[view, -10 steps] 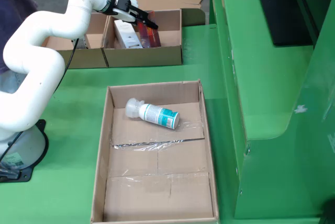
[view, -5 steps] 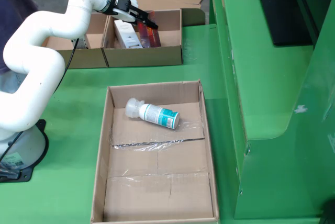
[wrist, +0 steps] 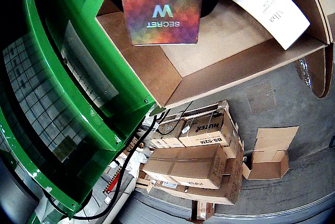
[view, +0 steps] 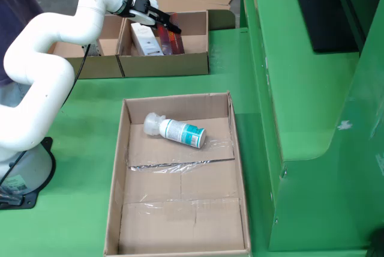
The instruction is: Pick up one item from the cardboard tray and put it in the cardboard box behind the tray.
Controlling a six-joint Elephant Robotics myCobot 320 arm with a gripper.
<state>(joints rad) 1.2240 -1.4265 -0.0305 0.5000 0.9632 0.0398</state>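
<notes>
My claw [view: 170,27] carries an iridescent carton [wrist: 161,11], lettered "SECRET" upside down in the wrist view. Beneath it sits the cardboard box [view: 165,62], a white carton [view: 144,39] lying inside. Well in front of my claw, the cardboard tray [view: 180,104] holds a white-and-teal bottle [view: 176,131] on its side.
</notes>
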